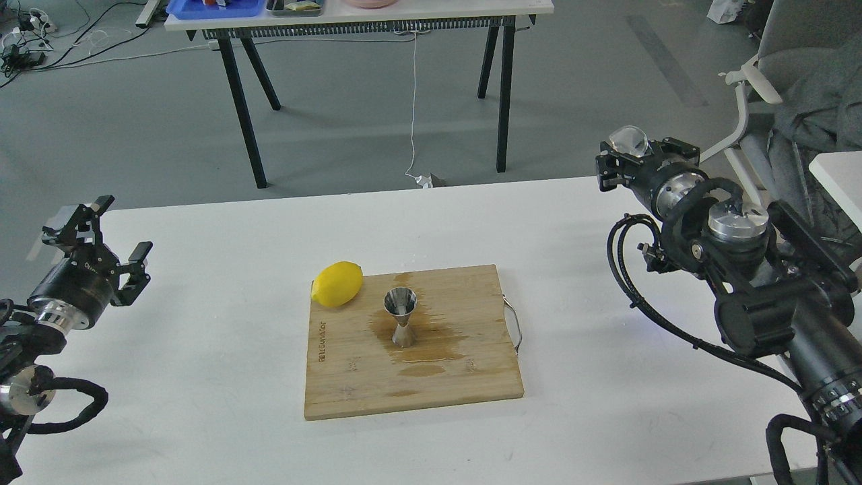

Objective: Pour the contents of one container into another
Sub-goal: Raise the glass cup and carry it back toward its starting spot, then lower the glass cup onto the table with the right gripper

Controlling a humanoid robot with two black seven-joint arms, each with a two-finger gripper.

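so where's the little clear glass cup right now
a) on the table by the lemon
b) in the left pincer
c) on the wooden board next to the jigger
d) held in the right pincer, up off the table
d, the glass cup sits between the fingers of the right pincer, raised well to the right of the wooden board, where only the jigger and the lemon rest.

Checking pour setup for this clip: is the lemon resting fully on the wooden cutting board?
No, the lemon sits at the far left corner of the cutting board, overhanging its edge onto the white table.
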